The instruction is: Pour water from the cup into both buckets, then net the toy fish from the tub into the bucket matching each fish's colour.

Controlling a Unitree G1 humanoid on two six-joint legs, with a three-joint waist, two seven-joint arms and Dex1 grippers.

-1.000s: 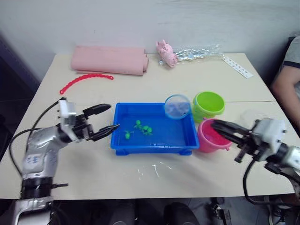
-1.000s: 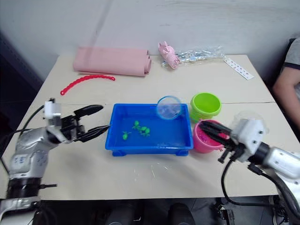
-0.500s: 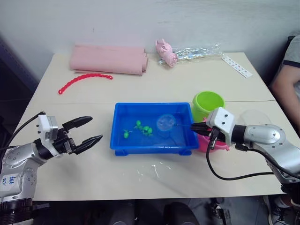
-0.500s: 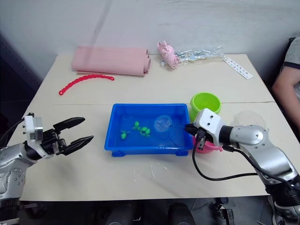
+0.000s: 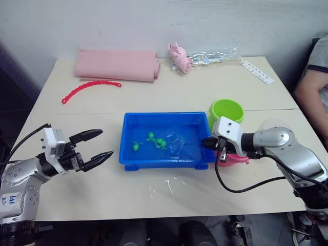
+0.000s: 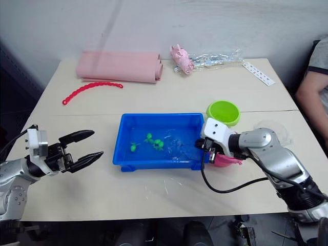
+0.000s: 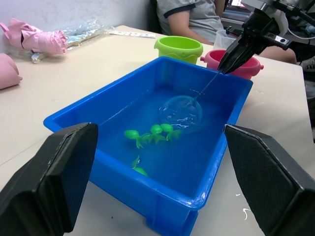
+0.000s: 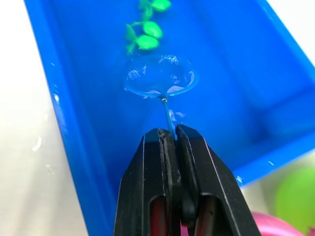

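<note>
Blue plastic, the tub [image 5: 134, 156] sits near the middle of the desk [image 5: 154, 97], closer to its front edge, and holds water. A few green toy fish [image 5: 154, 141] float in it, left of centre. Just beside them lies the round hoop of a small net [image 8: 160, 75], dipped in the water, its thin handle running to the right gripper [image 8: 170, 135], whose two black fingers are pressed together, pinching that handle at the tub's right rim. Behind this gripper stands the pink bucket [image 7: 241, 64], touching or nearly touching the tub's right wall, and the green bucket [image 5: 227, 111] is just beyond it, toward the back of the desk. The clear cup [image 5: 277, 124] shows faintly near the right edge, behind the right arm.

The left gripper [image 5: 97, 146] hangs over the front left part of the desk, apart from the tub, fingers spread and holding nothing.

Along the back edge lie a rolled pink cloth [image 5: 117, 65], a bunched-up pink bundle and a crinkled clear wrapper [image 5: 215, 54]. A red bead chain [image 5: 89, 88] curves in front of the cloth. A person's arm [image 5: 310, 92] shows at the right edge.
</note>
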